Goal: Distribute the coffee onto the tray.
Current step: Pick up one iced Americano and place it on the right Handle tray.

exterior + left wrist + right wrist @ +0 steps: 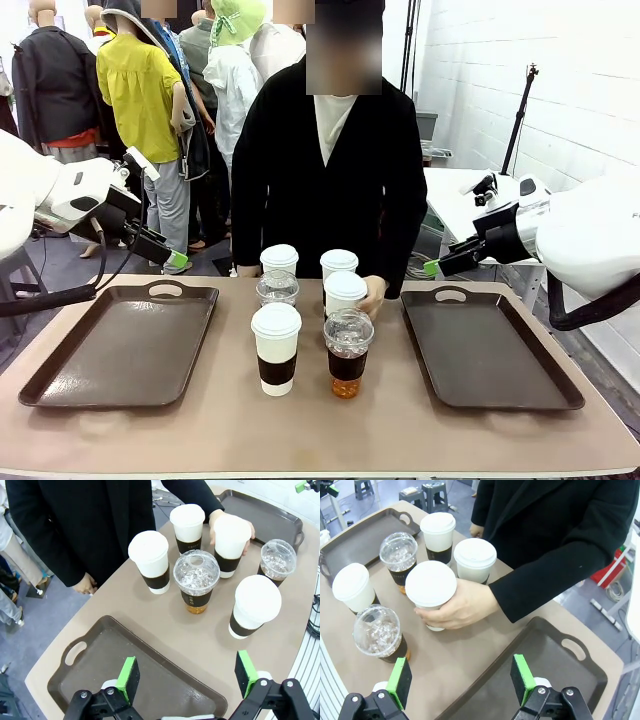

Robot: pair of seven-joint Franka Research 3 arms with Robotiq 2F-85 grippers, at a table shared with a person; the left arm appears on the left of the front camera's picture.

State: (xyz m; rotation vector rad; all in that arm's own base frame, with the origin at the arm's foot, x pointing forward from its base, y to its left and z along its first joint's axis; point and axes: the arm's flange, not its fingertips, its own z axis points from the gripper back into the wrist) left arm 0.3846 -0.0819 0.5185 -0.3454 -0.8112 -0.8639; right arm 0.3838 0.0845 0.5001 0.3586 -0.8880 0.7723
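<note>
Six coffee cups stand mid-table between two brown trays. The white lidded cups (276, 345) (279, 258) (339, 263) carry dark bands. A person's hand (465, 605) wraps a fourth white cup (345, 292) (431, 590) (231, 542). Two clear dome-lidded cups (348, 350) (277, 288) (196, 585) (379, 635) hold amber drink. My left gripper (175, 260) (187, 677) hovers open above the left tray (130, 345) (100, 665). Above the right tray (490, 350) (545, 655), my right gripper (432, 267) (461, 680) is open too. Neither holds anything.
The person in a black top (330, 180) stands at the far table edge, right behind the cups. Bare tabletop (320, 430) runs along the near edge. A white side table (455, 200) stands at the back right.
</note>
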